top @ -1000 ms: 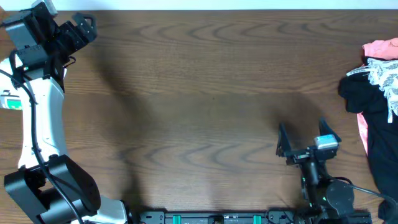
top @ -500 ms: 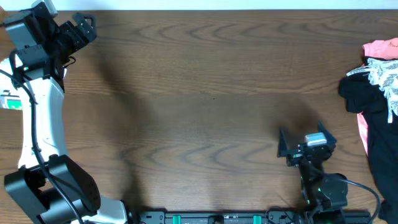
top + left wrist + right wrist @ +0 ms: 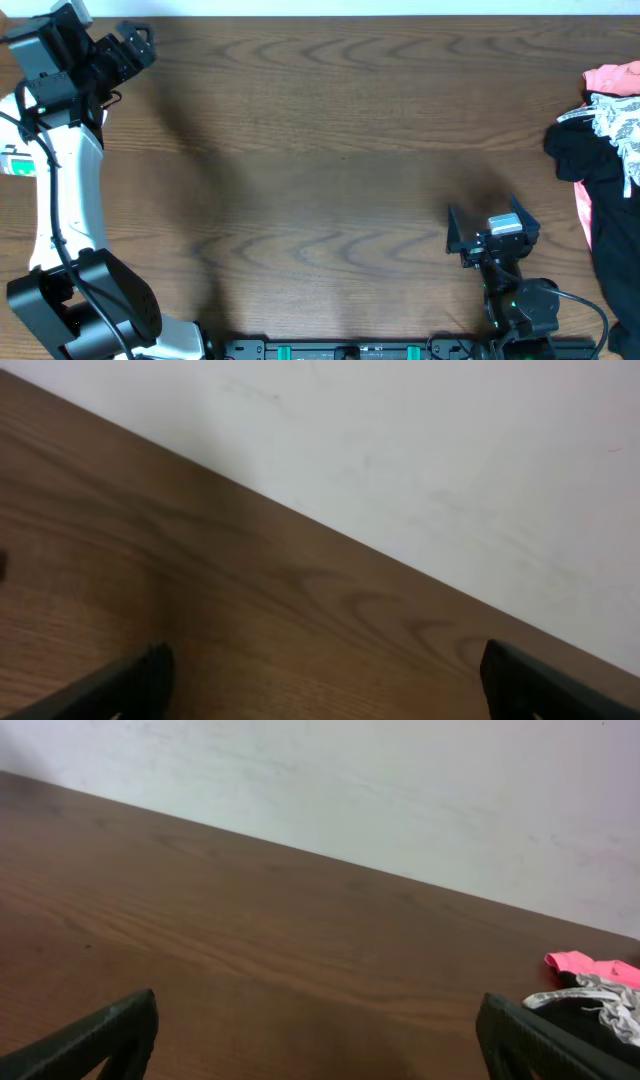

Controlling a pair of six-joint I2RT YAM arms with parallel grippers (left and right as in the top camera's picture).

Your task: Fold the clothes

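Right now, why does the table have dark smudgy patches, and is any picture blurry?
Overhead: those patches on the wooden table are soft shadows, one slanting band beside the left arm, another near the right arm. Left wrist: the wood grain looks soft, slightly unfocused. Right wrist: dimmer, and the pink and black garment heap is fuzzy at the edge.
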